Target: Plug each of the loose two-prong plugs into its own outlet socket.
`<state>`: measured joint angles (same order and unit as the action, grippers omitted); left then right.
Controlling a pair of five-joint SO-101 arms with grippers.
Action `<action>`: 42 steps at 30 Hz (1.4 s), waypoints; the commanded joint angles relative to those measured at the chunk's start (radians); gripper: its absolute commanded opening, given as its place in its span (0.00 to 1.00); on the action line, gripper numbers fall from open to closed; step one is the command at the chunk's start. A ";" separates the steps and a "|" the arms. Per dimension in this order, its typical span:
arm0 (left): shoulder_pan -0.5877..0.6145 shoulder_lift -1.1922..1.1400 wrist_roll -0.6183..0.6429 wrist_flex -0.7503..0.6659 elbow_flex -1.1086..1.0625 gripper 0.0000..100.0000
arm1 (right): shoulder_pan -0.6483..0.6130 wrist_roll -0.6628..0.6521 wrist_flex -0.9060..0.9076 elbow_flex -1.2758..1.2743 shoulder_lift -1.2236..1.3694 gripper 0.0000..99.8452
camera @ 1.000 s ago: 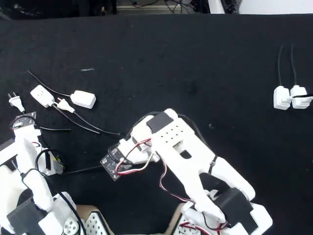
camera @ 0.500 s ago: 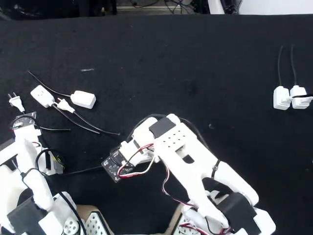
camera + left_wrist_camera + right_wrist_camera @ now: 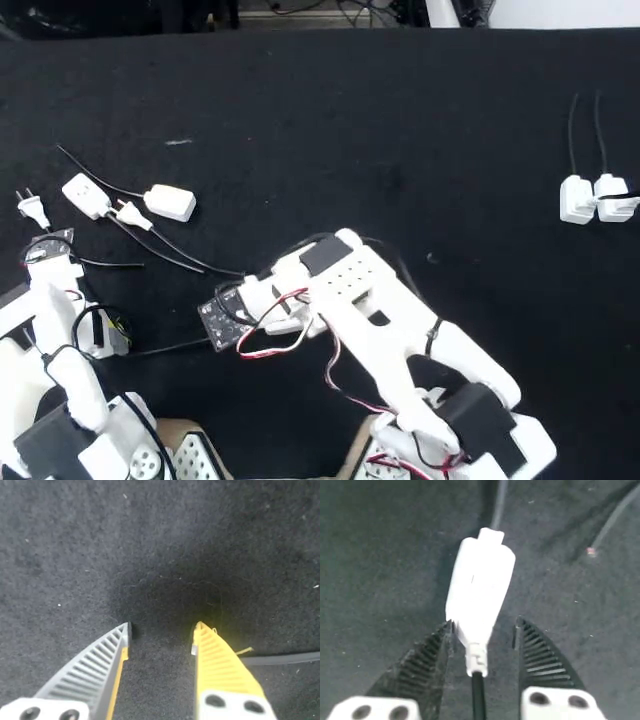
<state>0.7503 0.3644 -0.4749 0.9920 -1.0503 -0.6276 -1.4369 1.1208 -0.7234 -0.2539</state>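
Observation:
A white plug-and-socket piece (image 3: 480, 587) lies on the black mat with thin cables leaving both ends. My right gripper (image 3: 483, 625) is open, its black fingers on either side of the piece's near end. From above, the right arm (image 3: 350, 290) hides that piece. At the left lie a loose two-prong plug (image 3: 33, 209), a white socket (image 3: 87, 196), a second plug (image 3: 130, 213) and another socket (image 3: 170, 203). My left gripper (image 3: 160, 627) is open just over bare mat, with nothing between its fingers. The left arm (image 3: 50, 330) sits at the near left.
Two white sockets (image 3: 577, 198) (image 3: 612, 198) with cables lie side by side at the far right. Thin black cables (image 3: 170, 255) run from the left group toward the right arm. One cable (image 3: 280, 657) lies beside my left gripper.
The right arm's wrist has shifted a little leftward and away from the near edge. The left arm and the plugs on the left have not moved.

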 commanded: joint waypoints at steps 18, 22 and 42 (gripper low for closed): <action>-0.015 -0.012 0.009 -0.028 -0.024 0.21 | -0.078 0.253 0.276 0.320 -0.005 0.18; -0.016 -0.012 0.009 -0.028 -0.024 0.21 | -0.080 0.307 0.275 0.317 -0.004 0.18; -0.015 -0.012 0.009 -0.028 -0.024 0.21 | -0.167 0.413 0.236 0.242 0.027 0.36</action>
<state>0.7503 0.3644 -0.4749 0.9920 -1.0503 -0.7273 -1.0196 1.3878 -0.4641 -0.2509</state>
